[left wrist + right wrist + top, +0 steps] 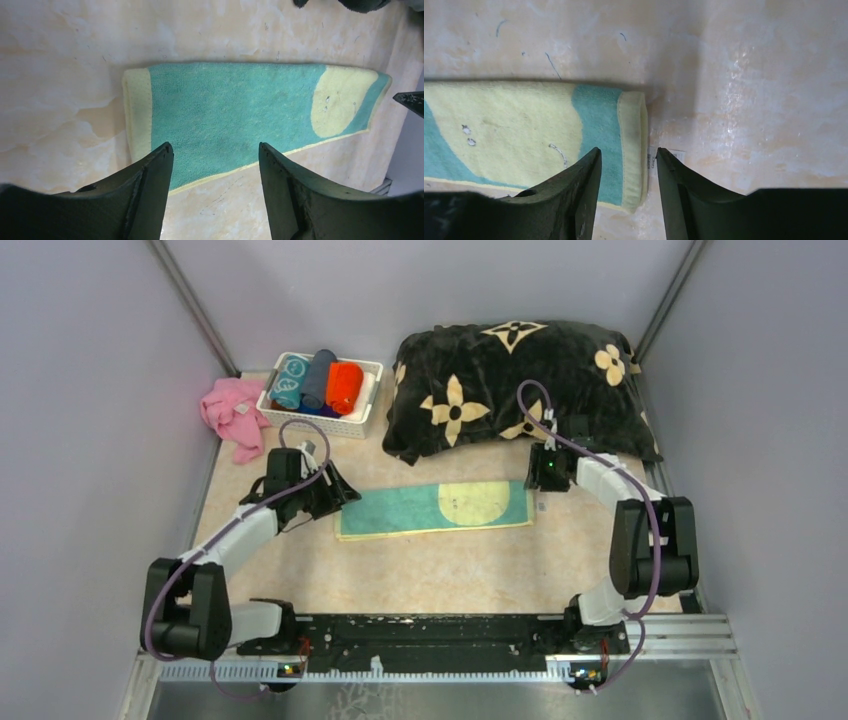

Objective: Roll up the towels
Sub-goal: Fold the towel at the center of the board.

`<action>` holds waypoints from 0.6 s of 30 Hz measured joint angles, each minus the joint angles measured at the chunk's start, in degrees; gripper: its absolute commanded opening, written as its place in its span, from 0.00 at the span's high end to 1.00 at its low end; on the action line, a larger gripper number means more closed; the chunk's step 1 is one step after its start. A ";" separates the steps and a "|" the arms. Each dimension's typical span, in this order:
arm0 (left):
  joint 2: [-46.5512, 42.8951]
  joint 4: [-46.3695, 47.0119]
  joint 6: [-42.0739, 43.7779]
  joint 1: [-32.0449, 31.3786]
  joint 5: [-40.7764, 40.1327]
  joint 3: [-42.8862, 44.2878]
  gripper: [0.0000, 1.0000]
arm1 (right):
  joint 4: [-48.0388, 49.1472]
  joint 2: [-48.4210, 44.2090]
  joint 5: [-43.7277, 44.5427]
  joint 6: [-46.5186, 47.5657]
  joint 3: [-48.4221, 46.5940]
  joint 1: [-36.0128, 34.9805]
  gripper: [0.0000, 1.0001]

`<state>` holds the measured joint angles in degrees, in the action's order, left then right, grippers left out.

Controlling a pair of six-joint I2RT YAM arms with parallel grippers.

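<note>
The flat towel [435,508] is teal with a pale yellow circle and yellow hems, folded into a long narrow strip. It lies in the middle of the table [450,575]. Its long axis runs side to side between the arms.

The left gripper [338,498] is at its left end, fingers spread. The right gripper [546,480] is over the right hem, fingers also apart.

At the far left, a white basket [315,424] holds a rolled teal towel [291,380], a grey-blue roll [320,377] and an orange-red towel [344,386]. A pink cloth [232,415] lies beside the basket, and a black cushion [510,390] lies at the back.
</note>
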<state>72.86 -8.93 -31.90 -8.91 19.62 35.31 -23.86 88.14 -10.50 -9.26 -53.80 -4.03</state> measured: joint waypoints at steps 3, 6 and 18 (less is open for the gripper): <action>-1.73 -0.98 0.76 0.00 -2.58 0.57 0.30 | -2.21 0.22 1.05 0.70 0.00 -0.63 0.60; -2.03 -1.90 1.18 0.00 -4.87 0.57 0.30 | -3.78 1.53 2.38 1.18 -0.17 -1.73 0.61; 5.57 -3.17 2.16 0.00 -10.99 1.22 0.31 | -8.76 9.33 6.60 2.34 -4.66 -4.94 0.83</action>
<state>78.43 -12.10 -29.74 -8.91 8.62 36.53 -32.62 97.47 -3.90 -6.92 -58.46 -8.97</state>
